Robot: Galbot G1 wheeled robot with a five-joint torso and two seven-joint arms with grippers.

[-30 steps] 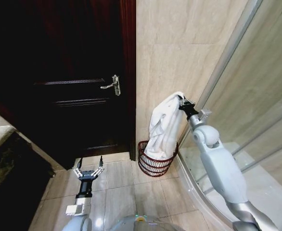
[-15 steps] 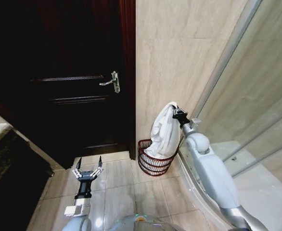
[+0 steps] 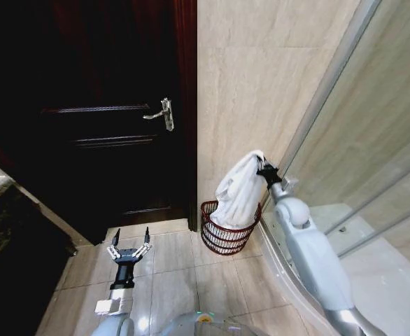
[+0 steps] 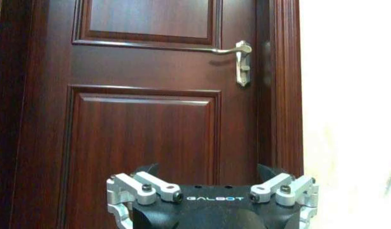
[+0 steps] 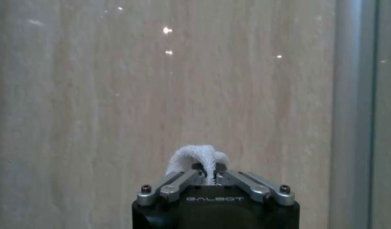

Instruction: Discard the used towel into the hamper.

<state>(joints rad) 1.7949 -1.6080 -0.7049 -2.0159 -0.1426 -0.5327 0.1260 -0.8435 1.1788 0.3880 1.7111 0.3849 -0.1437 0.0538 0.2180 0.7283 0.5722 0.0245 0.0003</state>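
- right gripper (image 3: pixel 263 165) pinching top of white towel (image 3: pixel 238 192), pressed on a fold
- towel hangs to 7 o'clock of gripper, lower end inside hamper (image 3: pixel 226 238)
- hamper on floor against beige wall
- left gripper (image 3: pixel 129 243) spread, low, facing dark door (image 4: pixel 151 95)

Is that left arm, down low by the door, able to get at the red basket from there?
Probably yes. The left gripper hangs open over bare floor tiles, and nothing stands between it and the hamper. The towel, held by the right gripper, drapes into the hamper's mouth, so only its near side looks free.
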